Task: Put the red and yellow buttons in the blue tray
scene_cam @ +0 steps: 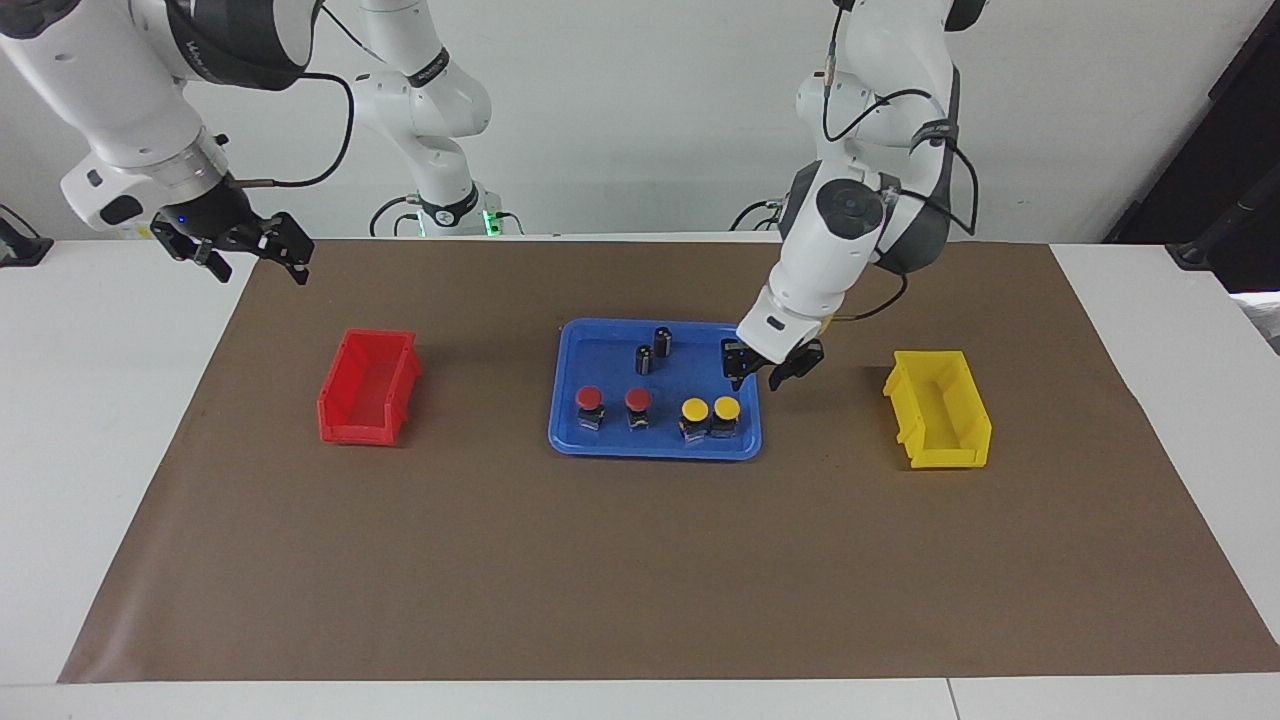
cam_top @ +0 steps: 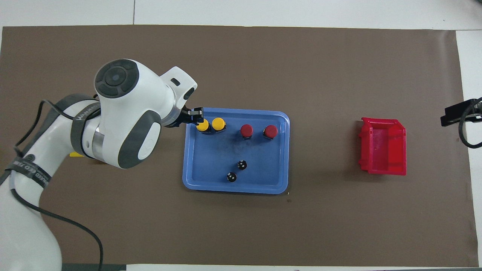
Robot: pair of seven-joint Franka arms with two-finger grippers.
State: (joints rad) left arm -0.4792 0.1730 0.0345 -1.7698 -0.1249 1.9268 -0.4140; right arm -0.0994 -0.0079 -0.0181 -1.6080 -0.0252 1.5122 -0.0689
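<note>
The blue tray (scene_cam: 606,352) lies mid-table and also shows in the overhead view (cam_top: 211,162). Two red buttons (scene_cam: 589,401) (scene_cam: 638,401) and two yellow buttons (scene_cam: 694,410) (scene_cam: 726,408) stand upright in a row in it, along its edge farthest from the robots. In the overhead view the reds (cam_top: 246,130) (cam_top: 270,131) and yellows (cam_top: 202,126) (cam_top: 218,123) show too. My left gripper (scene_cam: 758,378) (cam_top: 194,116) is open and empty, low over the tray's corner toward the left arm's end, beside the outer yellow button. My right gripper (scene_cam: 258,258) (cam_top: 456,114) waits raised and open.
Two small dark capless cylinders (scene_cam: 662,340) (scene_cam: 643,358) stand in the tray nearer the robots. A red bin (scene_cam: 368,388) sits toward the right arm's end. A yellow bin (scene_cam: 938,408) sits toward the left arm's end, mostly hidden under the left arm in the overhead view.
</note>
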